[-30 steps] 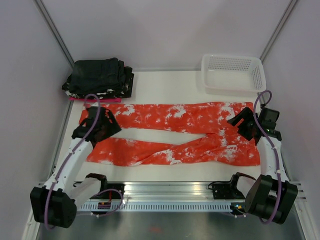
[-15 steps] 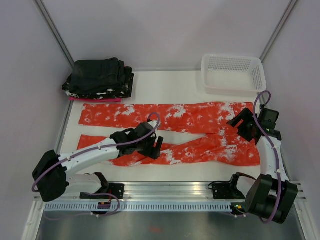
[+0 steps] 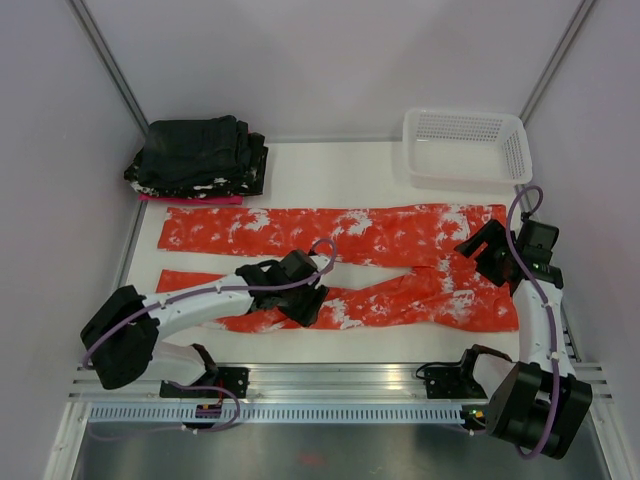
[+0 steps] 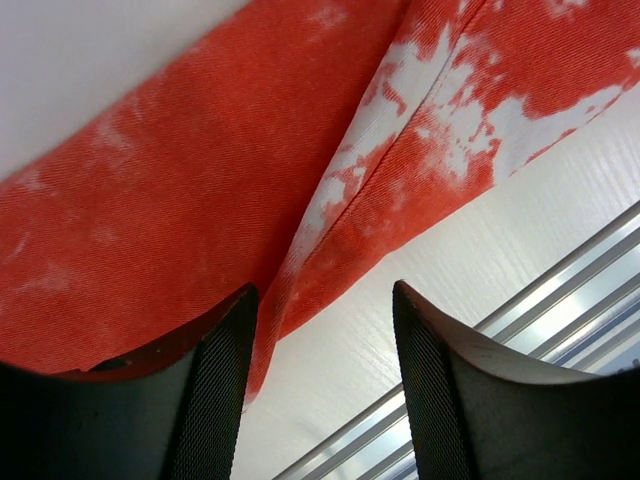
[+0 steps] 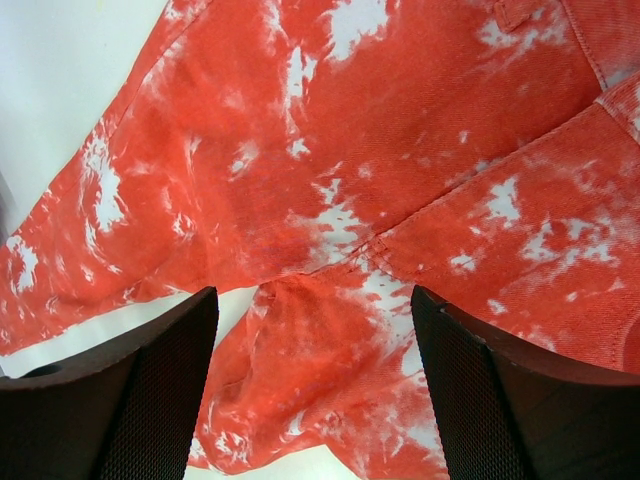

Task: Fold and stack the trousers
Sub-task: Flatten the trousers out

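Note:
The orange-red trousers with white splotches (image 3: 400,235) lie flat across the table, waist at the right, two legs reaching left. My left gripper (image 3: 308,304) is open, low over the near leg's front edge about mid-length; in the left wrist view the leg's side edge (image 4: 330,200) runs between the fingers (image 4: 215,390). My right gripper (image 3: 480,256) is open above the crotch and seat; the right wrist view shows the crotch seam (image 5: 350,255) between its fingers (image 5: 160,390).
A stack of black folded garments (image 3: 198,155) on a pink cloth (image 3: 160,198) sits at the back left. A white mesh basket (image 3: 465,145) stands at the back right. A metal rail (image 3: 330,385) runs along the near edge.
My left arm swung from the legs' left end to the middle of the near leg, then edged slightly right. The near leg's left end lies as before. The right arm barely moved.

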Available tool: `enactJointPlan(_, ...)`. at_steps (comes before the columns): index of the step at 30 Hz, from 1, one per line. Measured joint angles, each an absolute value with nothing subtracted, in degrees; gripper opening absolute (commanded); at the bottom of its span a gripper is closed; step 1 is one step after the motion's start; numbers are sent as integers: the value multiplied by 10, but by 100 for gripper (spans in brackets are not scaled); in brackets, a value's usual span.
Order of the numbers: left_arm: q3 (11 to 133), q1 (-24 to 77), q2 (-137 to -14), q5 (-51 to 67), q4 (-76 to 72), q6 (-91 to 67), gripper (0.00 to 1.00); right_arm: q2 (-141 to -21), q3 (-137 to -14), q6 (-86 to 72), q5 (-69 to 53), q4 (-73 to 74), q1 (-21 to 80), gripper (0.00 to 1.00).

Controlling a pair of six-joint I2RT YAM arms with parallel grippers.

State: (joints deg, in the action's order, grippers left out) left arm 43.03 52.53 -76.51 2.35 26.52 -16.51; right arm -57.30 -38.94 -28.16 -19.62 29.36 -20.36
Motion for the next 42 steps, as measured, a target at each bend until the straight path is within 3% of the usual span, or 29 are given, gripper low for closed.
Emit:
enactJointPlan(3, 427, 525, -792, 34, 262, -165, 57, -573, -389, -282, -196, 296, -204, 84)
enactJointPlan(6, 427, 525, -823, 36, 265, -169, 38, -570, -389, -282, -197, 298, -204, 84)
enactJointPlan(7, 427, 525, -828, 36, 268, -169, 25, -568, -389, -281, -197, 300, -204, 84)
enactJointPlan(10, 432, 525, -827, 30, 287, -175, 2, -553, -389, -281, -197, 305, -204, 84)
enactJointPlan(15, 521, 526, -812, 6, 393, -182, 2, -540, -387, -280, -197, 307, -204, 84)
enactJointPlan(20, 756, 526, -823, 17, 579, -188, 3, -539, -377, -279, -196, 307, -204, 84)
enactJointPlan(24, 841, 525, -845, 50, 642, -183, 15, -532, -371, -278, -192, 309, -204, 85)
enactJointPlan(32, 779, 413, -969, 103, 618, -152, 18, -509, -368, -278, -183, 309, -204, 85)
enactJointPlan(34, 769, 376, -972, 105, 590, -148, 32, -507, -368, -277, -182, 309, -204, 85)
enactJointPlan(35, 766, 359, -970, 104, 573, -143, 44, -506, -368, -276, -182, 309, -204, 85)
enactJointPlan(36, 766, 344, -969, 99, 554, -135, 69, -505, -368, -275, -183, 309, -204, 85)
enactJointPlan(39, 765, 330, -969, 88, 510, -117, 89, -502, -368, -269, -191, 309, -204, 85)
enactJointPlan(42, 758, 335, -964, 82, 482, -112, 91, -497, -368, -267, -212, 307, -204, 85)
